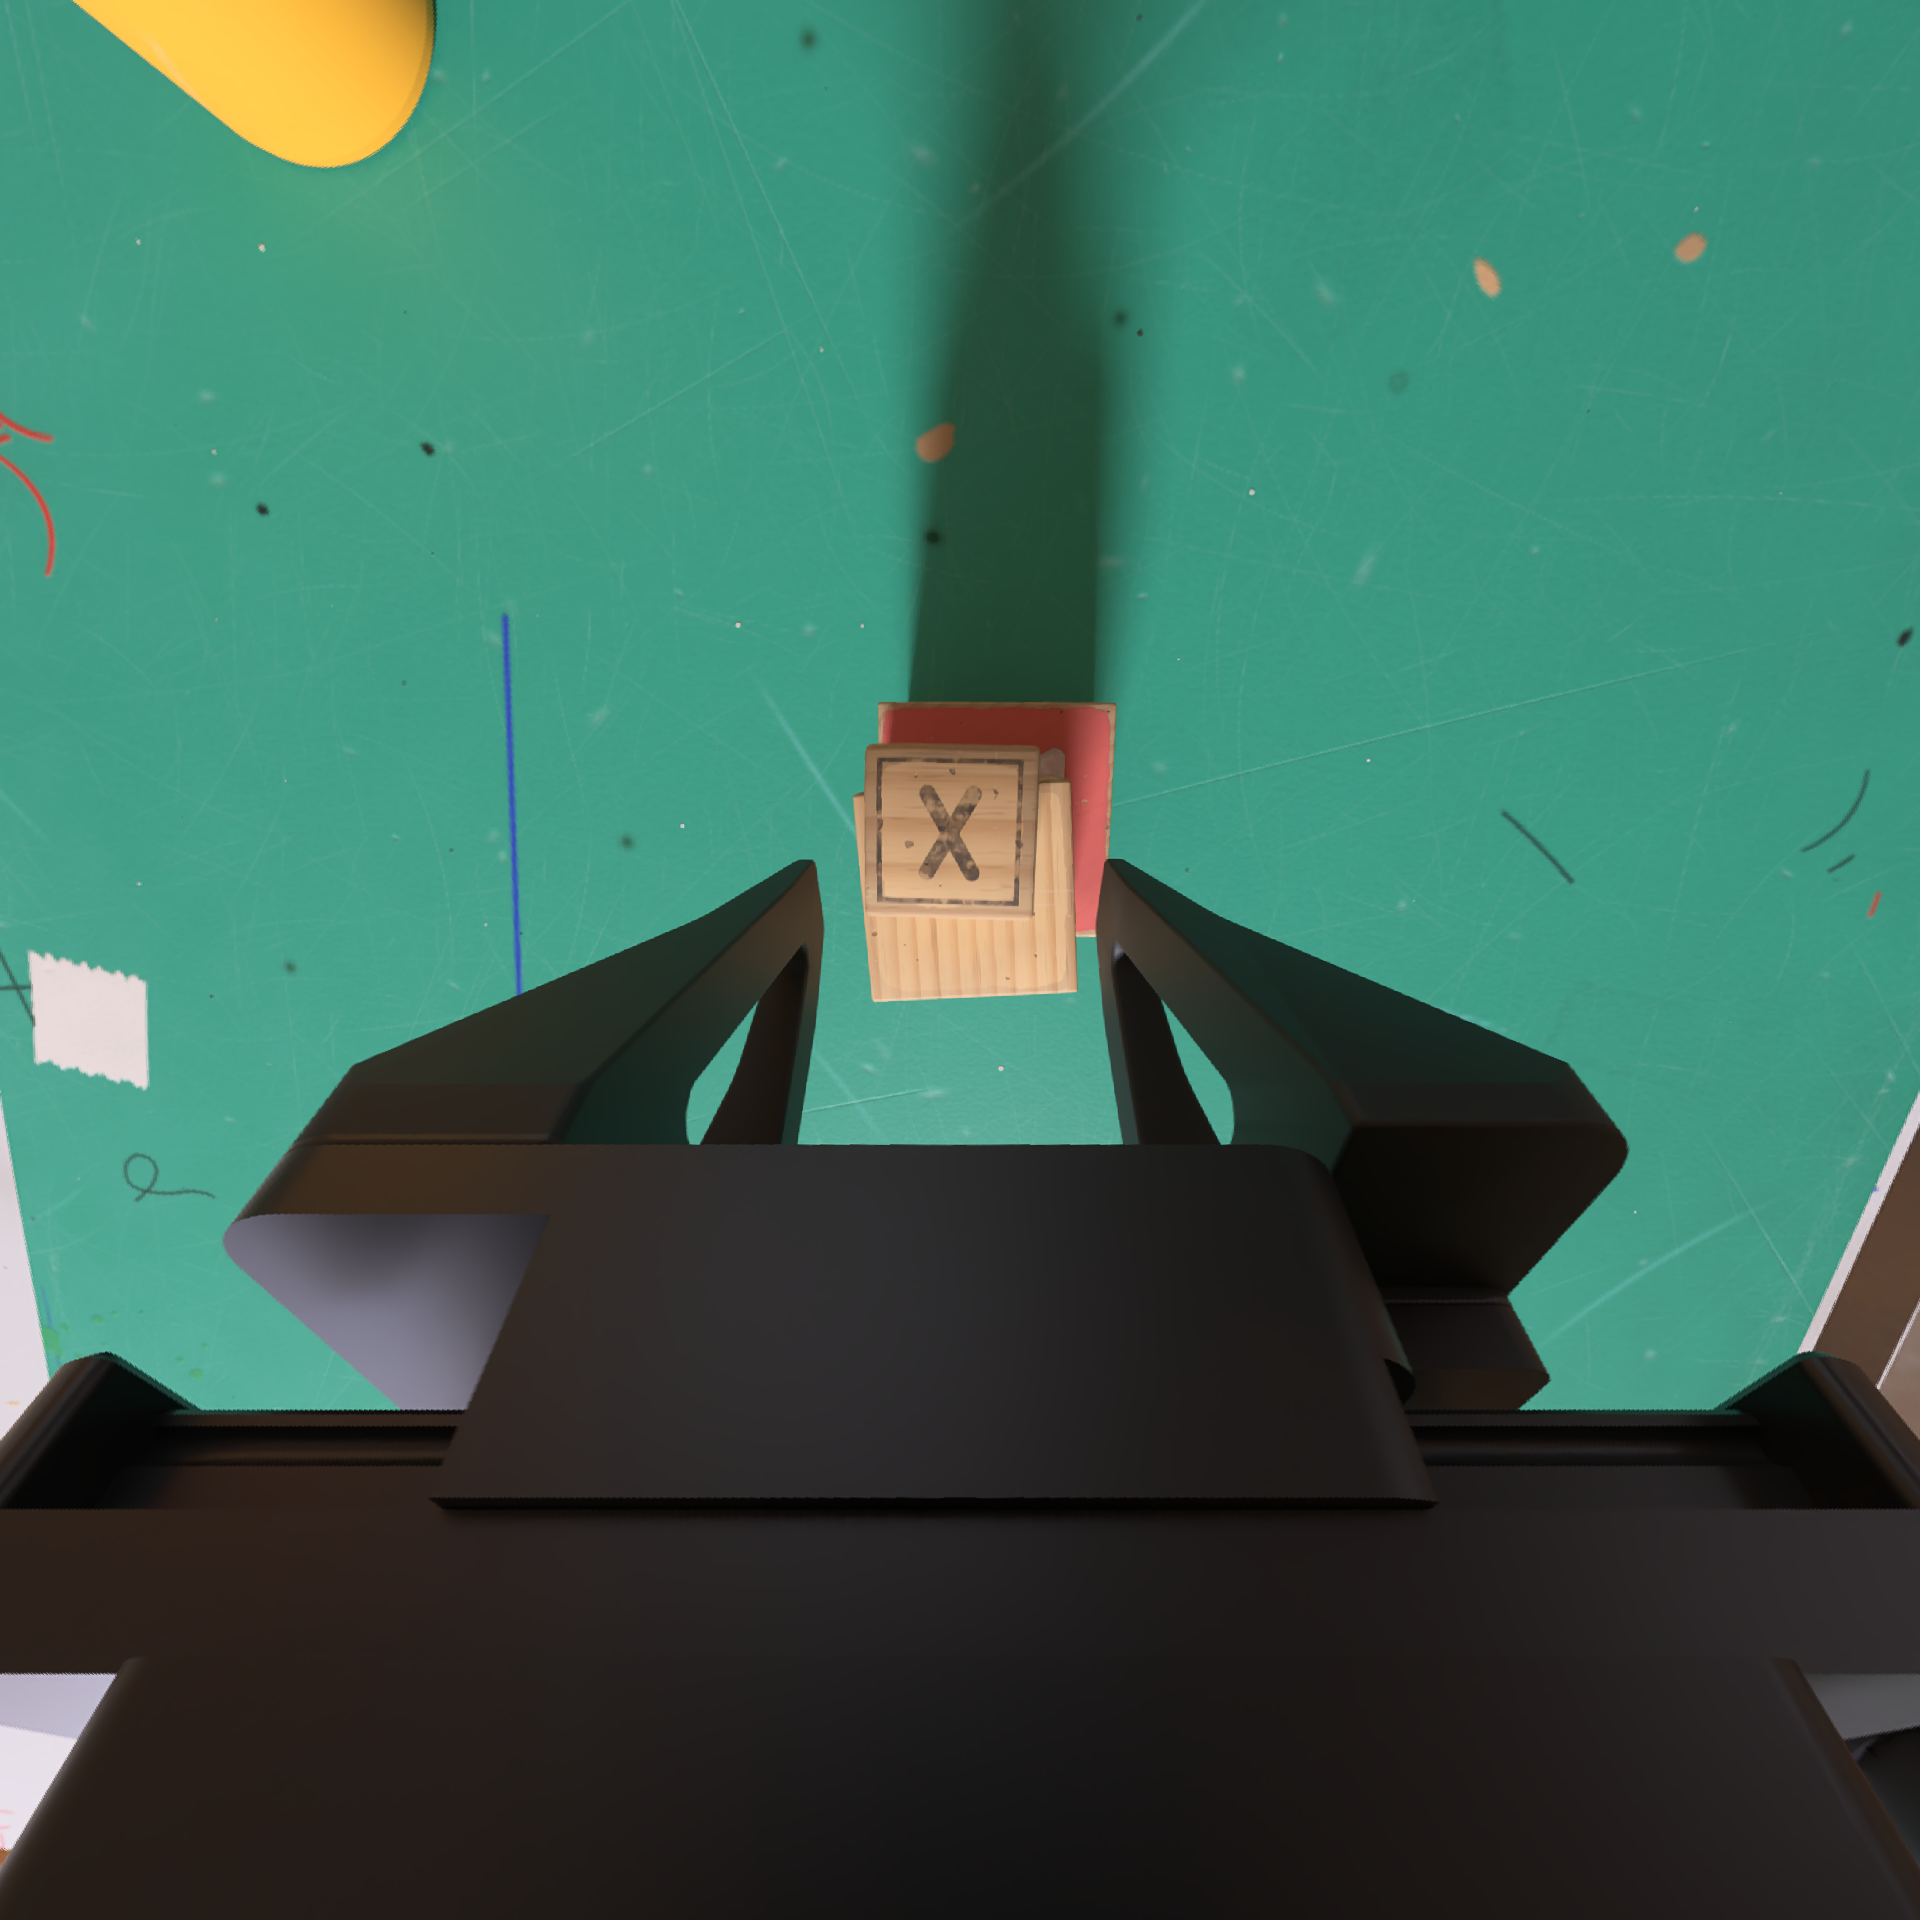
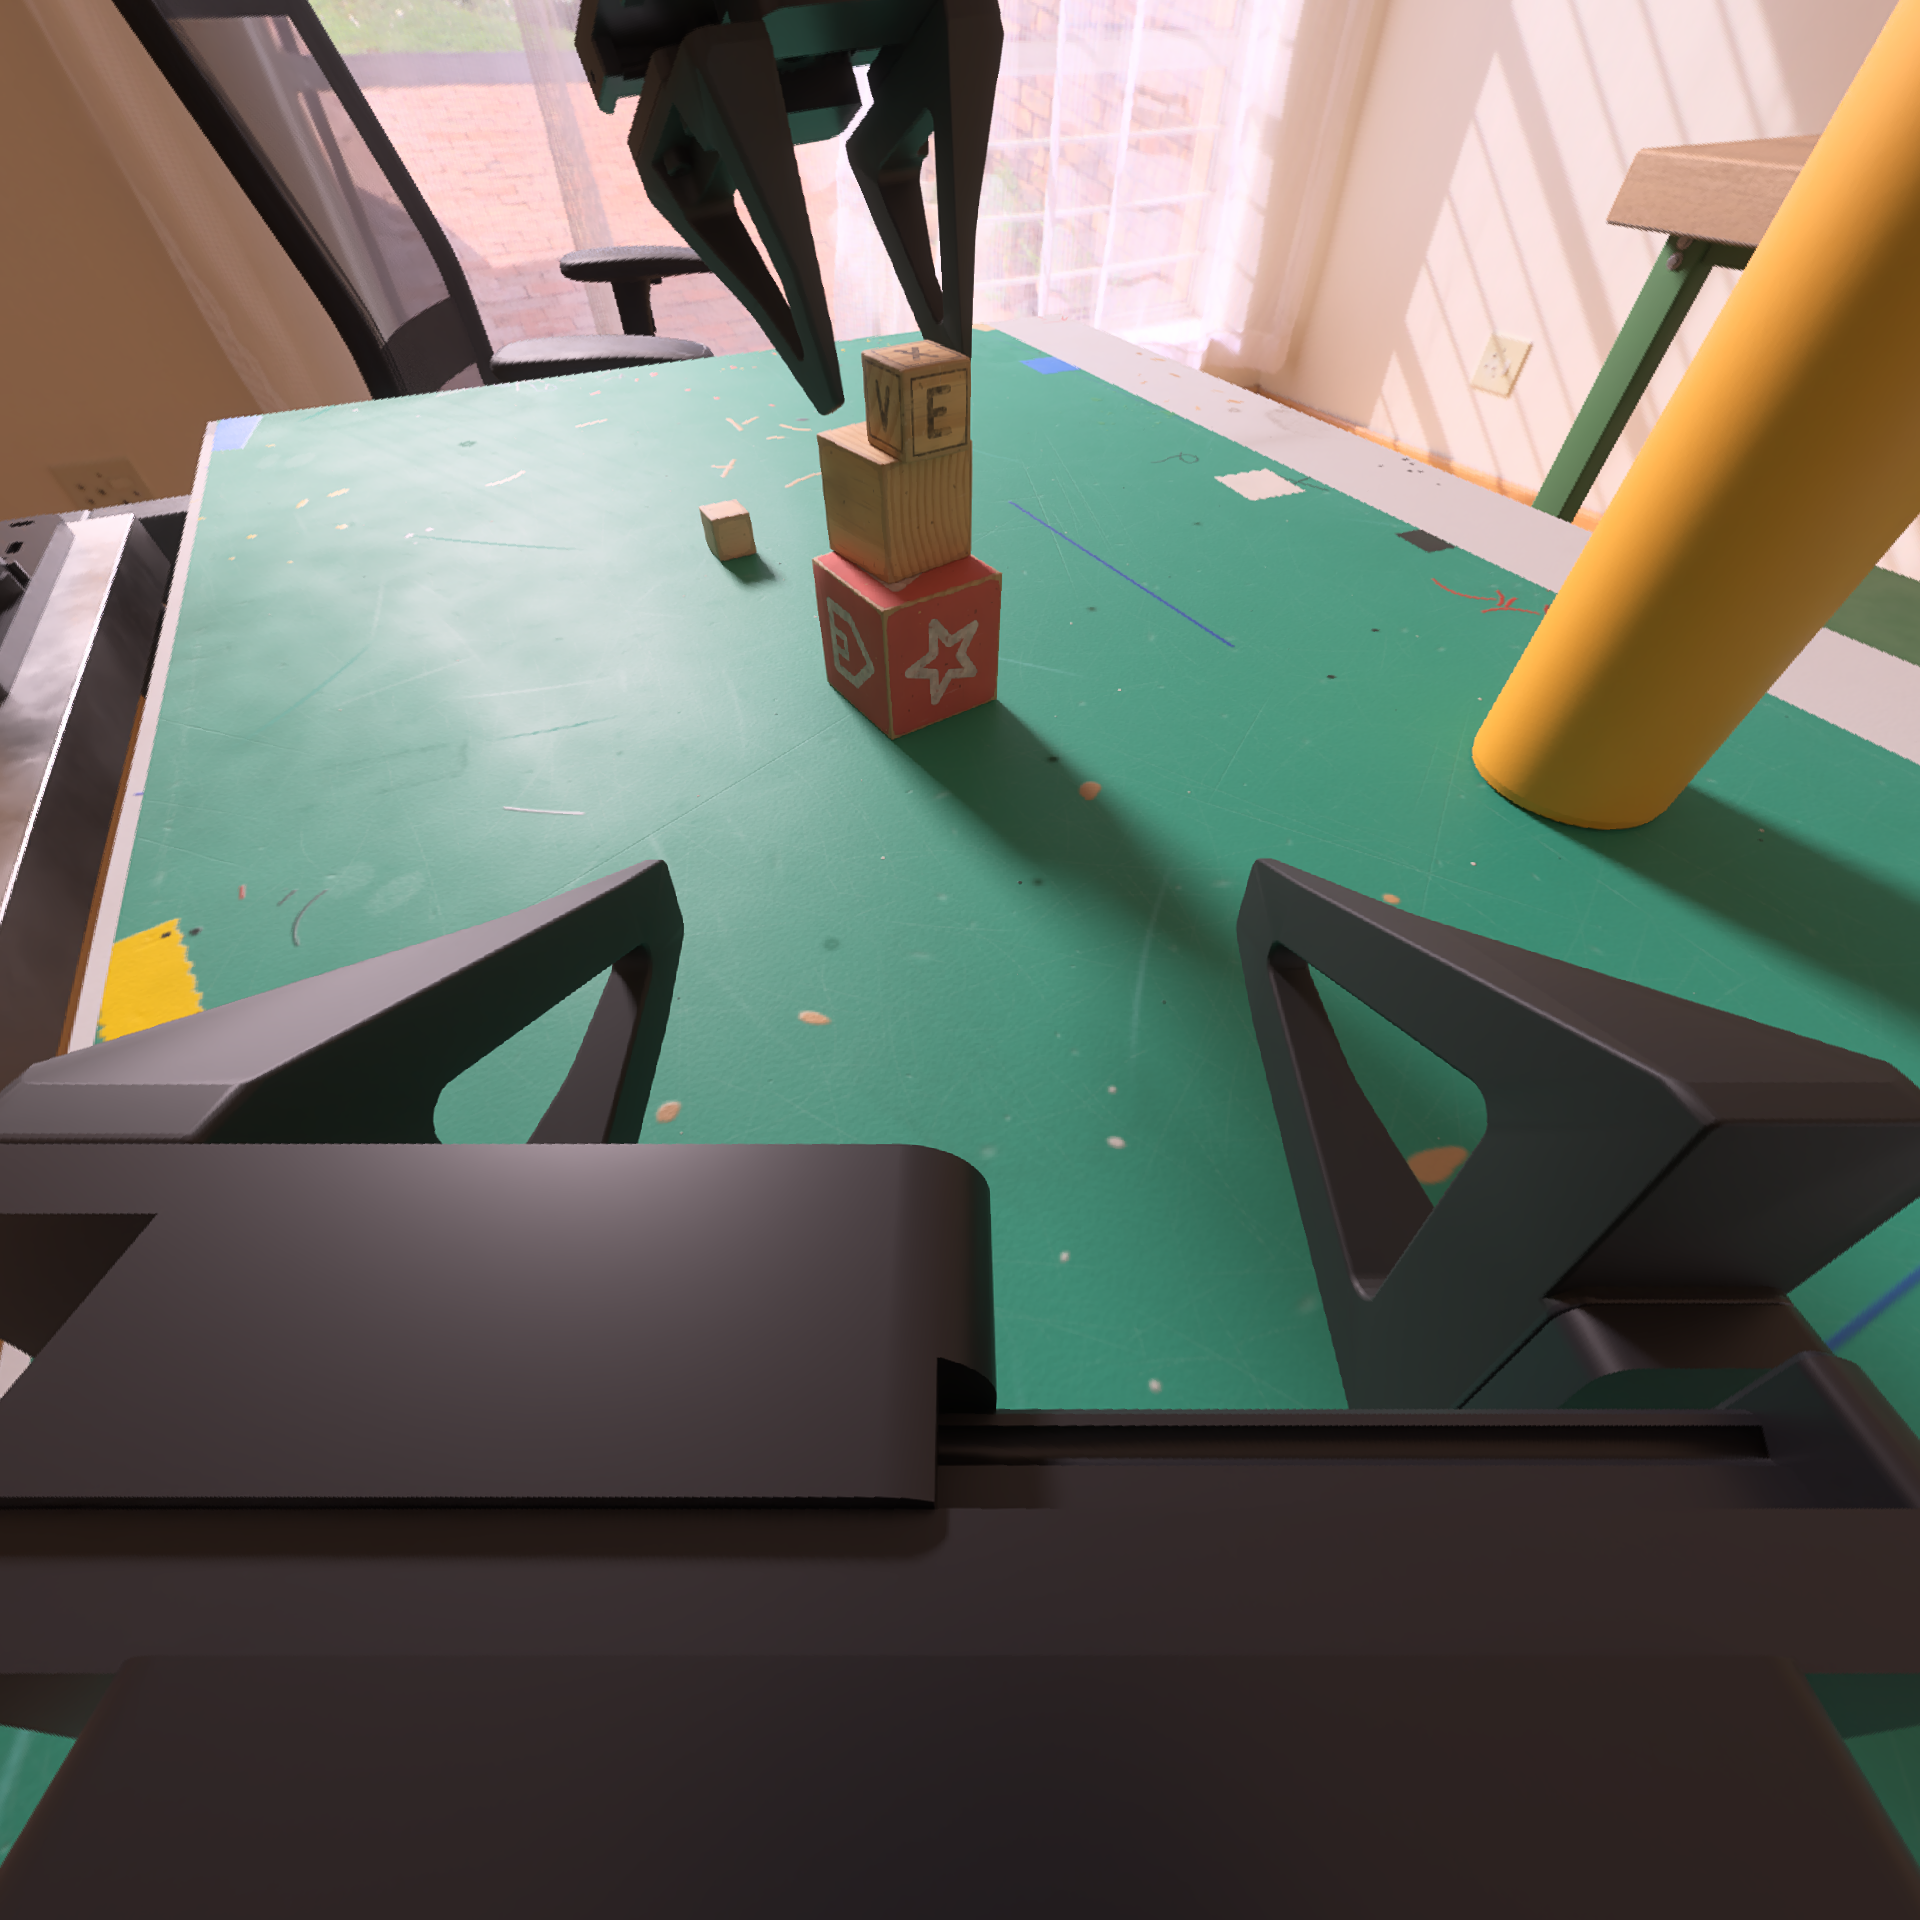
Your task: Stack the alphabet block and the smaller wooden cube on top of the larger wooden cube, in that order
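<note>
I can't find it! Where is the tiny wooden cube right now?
In the right wrist view, the tiny cube sits alone on the green table, a little left of the block tower and touching nothing.

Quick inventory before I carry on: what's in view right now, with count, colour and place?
Red block: 1, red, on the mat, bottom of the stack.
Plain cube: 1, light wood, on the red block.
Lettered block: 1, light wood, top of the stack.
Tiny cube: 1, light wood, alone on the mat behind the stack.
Mat: 1, green.
Yellow cylinder: 1, leaning, right side.
Office chair: 1, black, beyond the table.
Left gripper: open, above the stack.
Right gripper: open, empty.
</note>
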You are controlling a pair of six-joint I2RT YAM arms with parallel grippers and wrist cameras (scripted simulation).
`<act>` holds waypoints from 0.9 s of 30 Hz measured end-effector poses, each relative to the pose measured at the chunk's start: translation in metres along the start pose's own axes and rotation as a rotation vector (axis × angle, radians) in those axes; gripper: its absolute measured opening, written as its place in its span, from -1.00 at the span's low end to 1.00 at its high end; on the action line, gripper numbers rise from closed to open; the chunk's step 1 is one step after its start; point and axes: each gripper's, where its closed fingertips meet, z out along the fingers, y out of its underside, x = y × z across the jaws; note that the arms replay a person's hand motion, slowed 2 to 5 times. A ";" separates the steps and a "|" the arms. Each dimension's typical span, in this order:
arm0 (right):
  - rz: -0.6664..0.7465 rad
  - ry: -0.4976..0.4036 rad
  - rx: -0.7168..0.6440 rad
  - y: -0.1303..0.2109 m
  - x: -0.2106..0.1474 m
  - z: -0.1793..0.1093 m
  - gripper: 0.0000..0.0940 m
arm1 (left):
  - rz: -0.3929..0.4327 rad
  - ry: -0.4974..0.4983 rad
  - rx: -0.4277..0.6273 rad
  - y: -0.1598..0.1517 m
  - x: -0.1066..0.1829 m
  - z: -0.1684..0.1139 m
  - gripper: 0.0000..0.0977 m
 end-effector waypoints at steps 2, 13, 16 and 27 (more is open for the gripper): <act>0.000 0.000 0.000 0.000 0.000 0.000 0.95 | -0.003 -0.004 0.000 0.002 0.000 -0.002 -0.02; 0.001 0.000 0.000 0.000 0.000 0.000 0.95 | -0.048 -0.029 0.014 0.024 0.001 -0.023 0.27; 0.001 0.000 0.000 0.000 0.000 0.000 0.95 | -0.069 -0.036 0.002 0.037 0.003 -0.027 0.30; 0.006 -0.001 -0.003 0.001 0.000 0.000 0.94 | -0.147 -0.042 -0.100 0.103 0.012 -0.028 0.25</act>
